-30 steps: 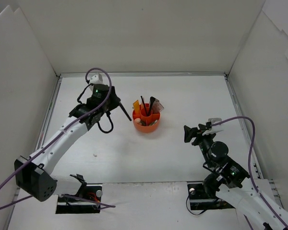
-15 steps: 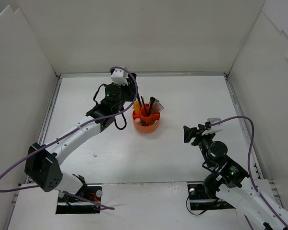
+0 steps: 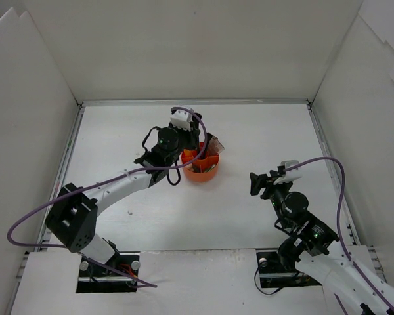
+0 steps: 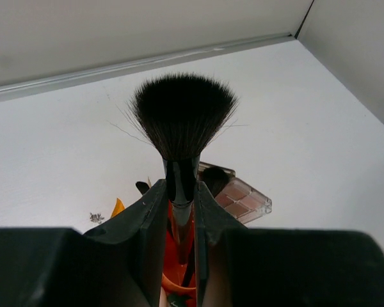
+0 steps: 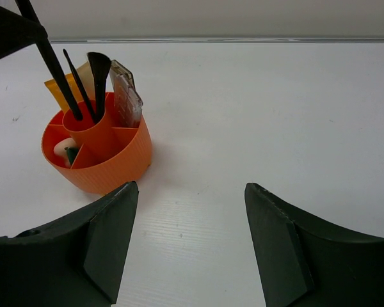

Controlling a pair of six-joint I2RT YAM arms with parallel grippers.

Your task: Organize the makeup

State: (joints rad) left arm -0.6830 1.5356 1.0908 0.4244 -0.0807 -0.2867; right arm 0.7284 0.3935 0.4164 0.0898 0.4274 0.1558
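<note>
Grips a black fan brush (image 4: 182,115) at the neck just below the bristles with the left claw (image 4: 179,192), both fingers (image 4: 147,224) pressed tight against it, bristles fanned out toward 12 o'clock in the left wrist view. Holds that brush slanted above the red-orange round holder (image 3: 205,173), with the handle's far end dipping into the central cup (image 5: 93,131), as seen from the right wrist. Shares the cup with two thin black brushes (image 5: 79,82) standing upright, one of them broader at the head. Stands the brown-pink eyeshadow palette (image 5: 125,96) on edge in the outer compartment at 1 o'clock of the cup, touching the rim. Props the orange tube (image 5: 54,86) in the compartment at 10 o'clock, behind the held handle. Tucks a beige sponge (image 5: 64,147) and a small dark green item (image 5: 72,153), too small to identify, into the compartment at 8 o'clock. Places the holder near the middle of the white desk (image 3: 118,151) in the overhead view, a little toward 12 o'clock. Sets the right claw (image 3: 257,184) at 4 o'clock from the holder, well apart from it, high over the desk and pointed its way. Spreads the right claw's fingers (image 5: 115,236) wide, gripping nothing.
</note>
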